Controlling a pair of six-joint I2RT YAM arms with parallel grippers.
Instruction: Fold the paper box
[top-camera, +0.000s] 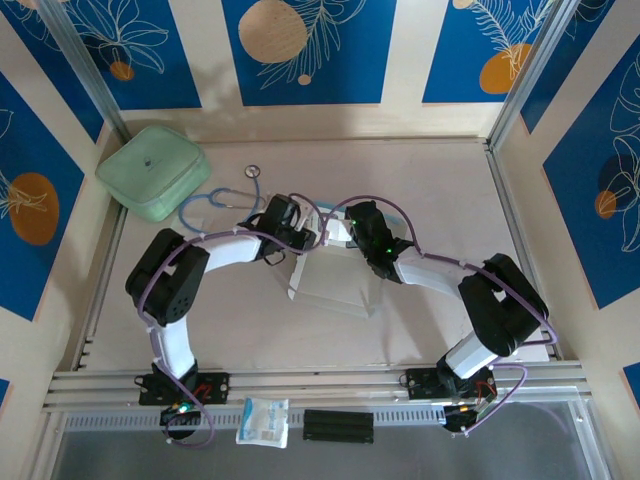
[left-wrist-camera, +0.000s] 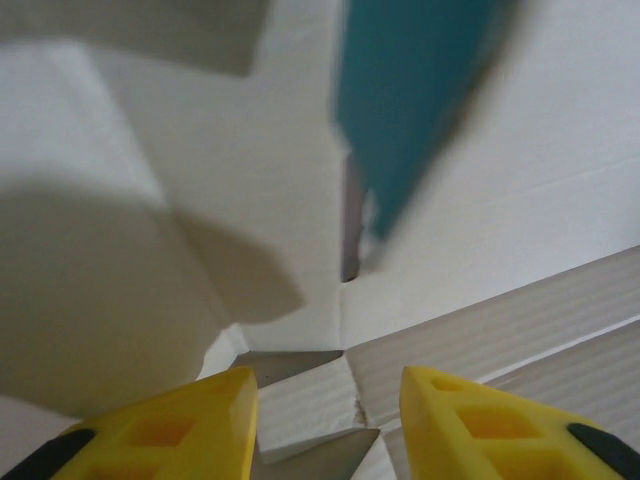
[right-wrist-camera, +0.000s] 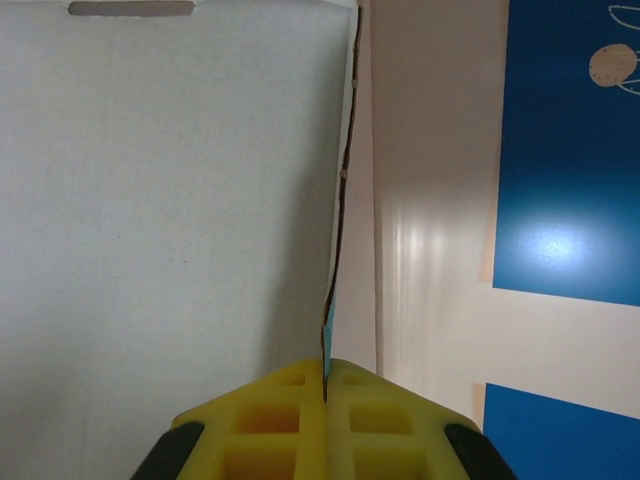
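Observation:
The paper box (top-camera: 335, 283) lies partly folded at the table's middle, white side up, with both grippers at its far edge. My right gripper (right-wrist-camera: 325, 388) is shut on the thin edge of an upright panel of the paper box (right-wrist-camera: 170, 230); a sliver of light blue shows at the pinch. In the top view this right gripper (top-camera: 352, 228) sits just right of the left gripper (top-camera: 300, 226). Seen from the left wrist, my left gripper (left-wrist-camera: 330, 430) stands open over a small white flap of the paper box (left-wrist-camera: 300, 405), with a gap on each side. A blurred blue flap (left-wrist-camera: 410, 110) rises ahead of it.
A pale green rounded case (top-camera: 155, 172) sits at the back left, with a stethoscope (top-camera: 225, 200) beside it. On the near rail lie a small clear-white packet (top-camera: 263, 421) and a black bar (top-camera: 338, 425). Metal posts and blue-patterned walls close in the table.

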